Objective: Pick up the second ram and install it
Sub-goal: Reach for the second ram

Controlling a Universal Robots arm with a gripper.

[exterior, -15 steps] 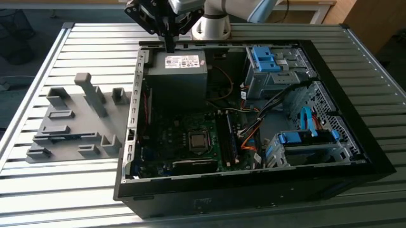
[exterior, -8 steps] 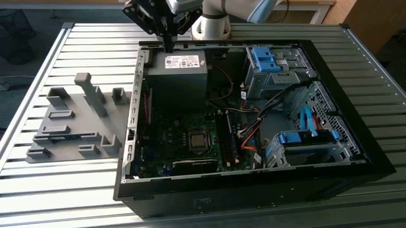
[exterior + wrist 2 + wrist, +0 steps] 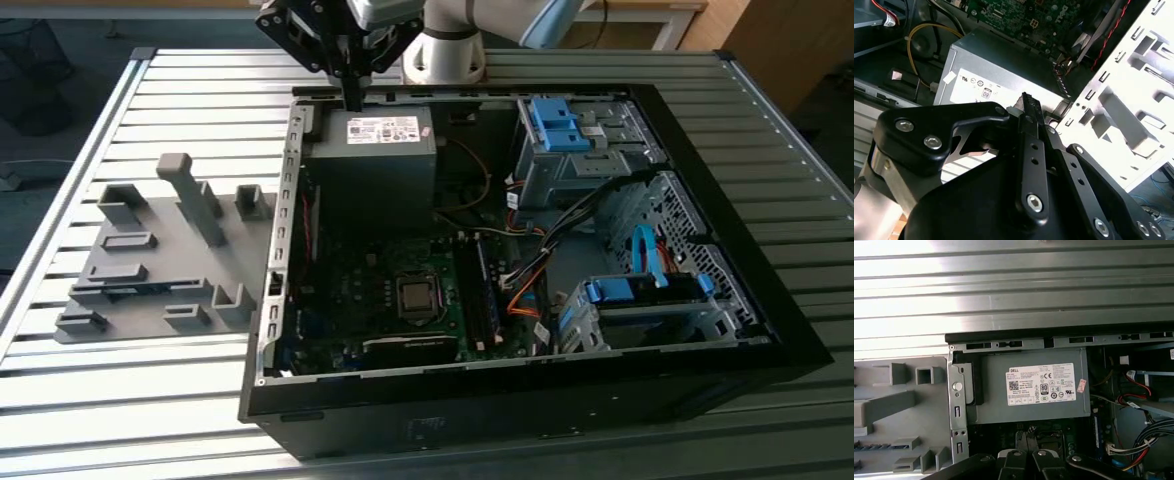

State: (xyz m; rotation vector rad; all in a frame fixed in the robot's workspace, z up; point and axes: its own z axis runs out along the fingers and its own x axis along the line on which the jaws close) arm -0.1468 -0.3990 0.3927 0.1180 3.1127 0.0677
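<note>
Hovering just above the far edge of the power supply (image 3: 374,165), the gripper (image 3: 354,98) points straight down. Its fingers are drawn together into a narrow tip with nothing visible between them. In the second wrist view the black linkage converges on that same tip (image 3: 1027,102), with the labelled grey top of the power supply (image 3: 989,70) right beneath it. In the first wrist view the fingertips (image 3: 1026,437) appear lower in the frame than the edge of the power supply (image 3: 1029,405) that faces the board.

The ram (image 3: 130,291) appears to be the thin dark, bluish strip standing edge-on in a slot of the grey holder (image 3: 147,240). It is well apart from the power supply, outside the case (image 3: 747,330), toward the exterior view's left. The first wrist view shows the same strip (image 3: 884,446) low among the holder blocks (image 3: 904,415), away from the gripper.

Beside the power supply, deeper in the case, lies the green board (image 3: 387,300). Case and holder both rest on the slatted metal table (image 3: 134,400).
</note>
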